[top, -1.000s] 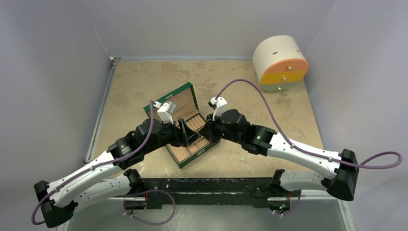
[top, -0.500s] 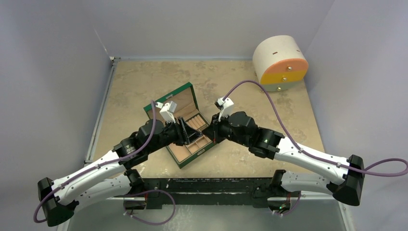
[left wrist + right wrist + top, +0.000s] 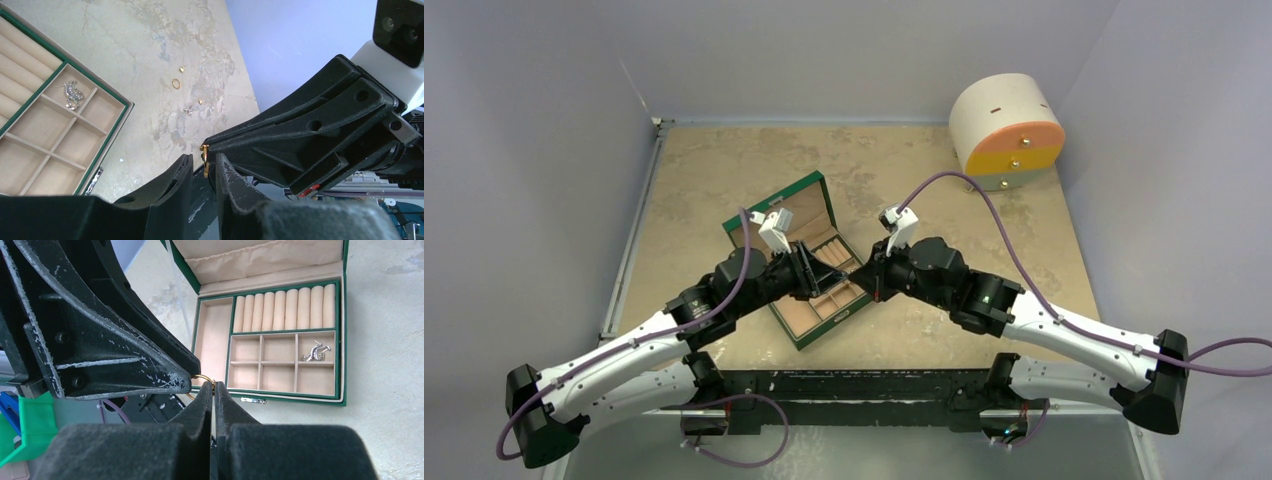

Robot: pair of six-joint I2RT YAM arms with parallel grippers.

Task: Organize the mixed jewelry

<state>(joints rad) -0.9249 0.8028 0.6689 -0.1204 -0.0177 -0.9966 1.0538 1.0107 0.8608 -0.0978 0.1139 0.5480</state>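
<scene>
Shifted rightward since before, the right gripper [image 3: 864,282] is met by the left gripper [image 3: 816,280] by the green box [image 3: 822,333]. Left wrist: a gold ring [image 3: 205,161] is flanked by parted left jaws; loose pieces [image 3: 175,83] are scattered on the table [image 3: 150,45]. Right wrist: the ring is clamped by right jaws, and the box corner is hidden by the left gripper.

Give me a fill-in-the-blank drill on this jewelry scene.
The right hand is shut on a thin ___ ring.
The silver earrings lie in a compartment of the ___ jewelry box.
The round white-and-orange drawer cabinet stands at the far ___ corner of the beige table.
Missing words: gold; green; right.
</scene>
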